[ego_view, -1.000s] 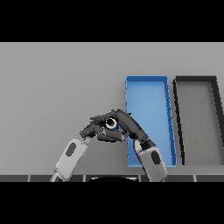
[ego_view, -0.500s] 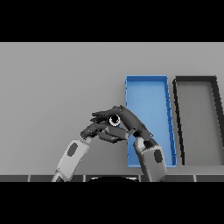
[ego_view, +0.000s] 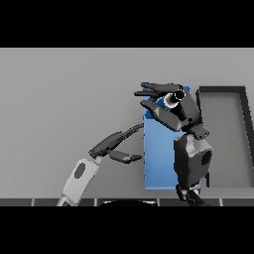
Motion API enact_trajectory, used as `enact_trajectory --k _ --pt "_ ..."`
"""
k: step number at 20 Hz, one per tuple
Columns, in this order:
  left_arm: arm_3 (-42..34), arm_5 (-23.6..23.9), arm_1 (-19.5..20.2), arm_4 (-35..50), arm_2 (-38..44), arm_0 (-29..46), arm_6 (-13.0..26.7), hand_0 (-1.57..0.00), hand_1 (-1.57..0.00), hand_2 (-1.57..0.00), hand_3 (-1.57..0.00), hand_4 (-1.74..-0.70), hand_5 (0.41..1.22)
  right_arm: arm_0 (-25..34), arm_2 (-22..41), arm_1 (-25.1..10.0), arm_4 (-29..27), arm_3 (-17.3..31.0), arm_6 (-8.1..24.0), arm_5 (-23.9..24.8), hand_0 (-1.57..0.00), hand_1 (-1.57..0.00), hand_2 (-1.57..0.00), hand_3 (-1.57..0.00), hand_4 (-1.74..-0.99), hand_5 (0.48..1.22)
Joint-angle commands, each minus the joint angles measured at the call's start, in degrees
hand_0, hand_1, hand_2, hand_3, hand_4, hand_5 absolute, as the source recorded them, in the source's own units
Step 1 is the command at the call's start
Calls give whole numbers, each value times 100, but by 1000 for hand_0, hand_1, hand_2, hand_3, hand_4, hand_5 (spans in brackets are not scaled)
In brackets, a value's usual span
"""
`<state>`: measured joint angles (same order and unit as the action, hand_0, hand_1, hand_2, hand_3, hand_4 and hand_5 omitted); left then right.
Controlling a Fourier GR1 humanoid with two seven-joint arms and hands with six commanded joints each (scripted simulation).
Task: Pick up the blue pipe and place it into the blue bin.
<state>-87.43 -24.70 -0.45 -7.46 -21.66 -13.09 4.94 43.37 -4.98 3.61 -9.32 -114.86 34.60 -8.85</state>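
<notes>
- While R hand (ego_view: 174, 110) curled round blue pipe (ego_view: 172, 99), it hung over blue bin (ego_view: 158, 163), far end, ~1 o'clock.
- L hand (ego_view: 115, 147) sat at bin's 9 o'clock, fingers straight, empty.
- Pick looked done; release into bin left.
- Dark bin (ego_view: 244, 134) at 3 o'clock, unused.

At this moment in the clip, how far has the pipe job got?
The pick looks done: the right hand has its fingers curled round the blue pipe with a dark open end, off the grey table. It hangs over the far end of the blue rectangular bin. Left to do: lower and release it inside. The left hand is open beside the bin.
</notes>
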Motion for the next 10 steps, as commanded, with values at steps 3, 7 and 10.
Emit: enact_trajectory --k 3,7,10 --pt "-149 -31 93 54 14 138 -50 0 0 0 0 -951 468 -7 -377 -465 135 140 33 57 -1571 -1571 -1571 -1571 -1498 1221" --pt "-217 15 70 82 50 69 202 1 1 1 1 -950 474 -560 -770 -908 283 306 33 205 -1571 -1571 -1571 -1571 -1499 1221" --pt "-199 35 107 49 61 91 98 1 1 1 1 -944 467 -1178 -894 -1029 366 341 33 231 -1571 -1571 -1571 -1571 -1499 1221"
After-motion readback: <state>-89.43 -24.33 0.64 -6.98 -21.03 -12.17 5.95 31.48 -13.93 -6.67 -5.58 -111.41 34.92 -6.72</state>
